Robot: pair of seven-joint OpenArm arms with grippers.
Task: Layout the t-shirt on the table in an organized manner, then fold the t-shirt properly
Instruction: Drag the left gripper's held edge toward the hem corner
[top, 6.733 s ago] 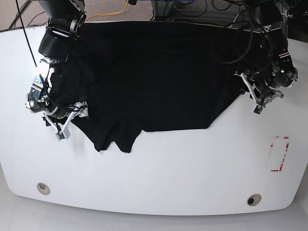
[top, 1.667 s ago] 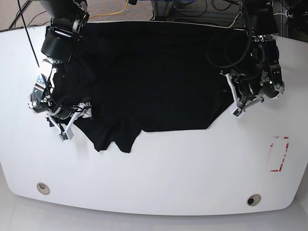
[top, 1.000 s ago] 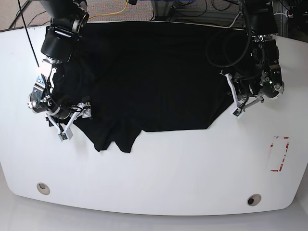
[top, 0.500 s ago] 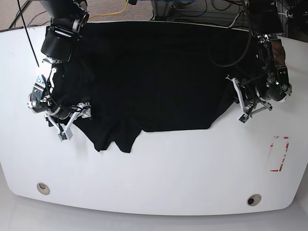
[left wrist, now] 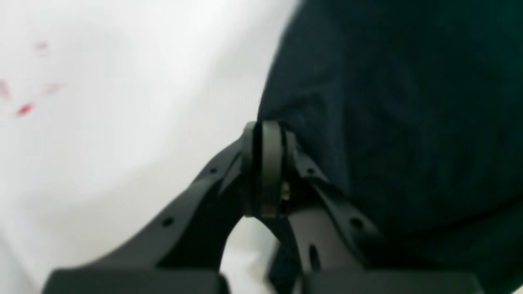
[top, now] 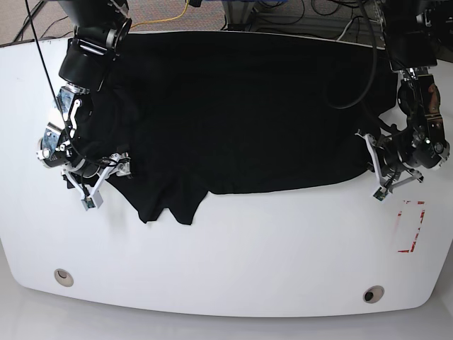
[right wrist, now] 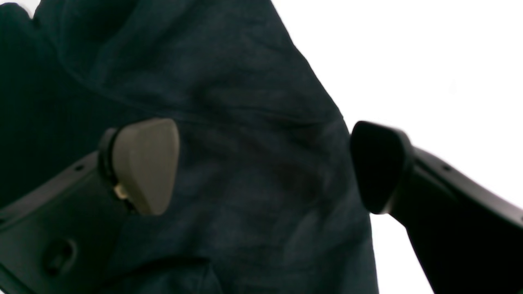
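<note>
Fingers of the left gripper (left wrist: 265, 163) are pressed together, pinching the t-shirt (top: 233, 113) edge; the right gripper (right wrist: 265, 163) gapes wide above fabric.

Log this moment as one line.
left gripper: shut on t-shirt edge | right gripper: open over t-shirt | table: t-shirt unfolded

A yellow cable (top: 172, 15) runs across the brownish floor (top: 152, 10) at 12 o'clock beyond the far edge, with dark cables (top: 297, 15) at 1 o'clock
</note>
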